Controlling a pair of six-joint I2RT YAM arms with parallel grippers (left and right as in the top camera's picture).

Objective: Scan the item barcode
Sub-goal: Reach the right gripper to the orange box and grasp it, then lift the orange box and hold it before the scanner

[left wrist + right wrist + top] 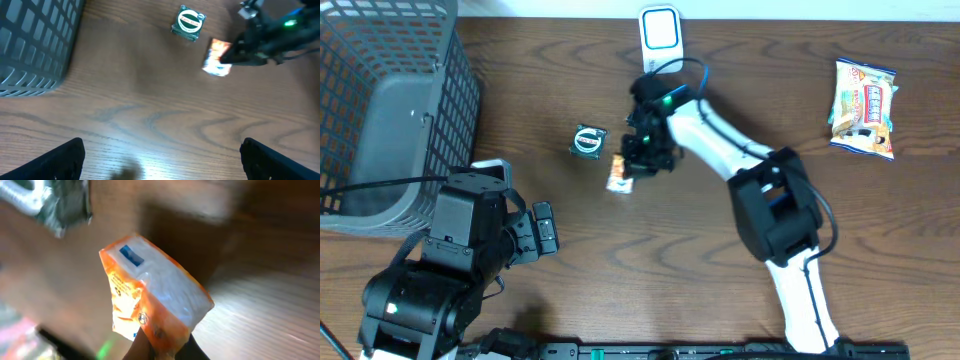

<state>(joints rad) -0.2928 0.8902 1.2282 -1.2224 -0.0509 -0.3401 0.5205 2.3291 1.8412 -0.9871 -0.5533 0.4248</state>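
At the far left stands a grey mesh basket [390,100], no part of the job so far. Beside it, the left gripper [544,228] hangs over bare wood with its fingers [65,160] spread wide and nothing between them. Further right lies a small green packet [588,140], untouched.

Just right of the green packet is the task's thing, an orange-and-white snack packet [150,295]. The right gripper [638,160] has pressed together on the packet's lower edge. The pick-up therefore looks made, but the scan does not: the white scanner [660,30] stands near the table's back edge, apart from the packet. Carrying the packet there and turning its code toward the scanner remains. A larger snack bag [865,108] lies well off to the right.

No barcode can be made out on either packet face. The right wrist view is blurred and shows its fingers only as dark shapes at the bottom edge. Whether the packet is clear of the table cannot be told.
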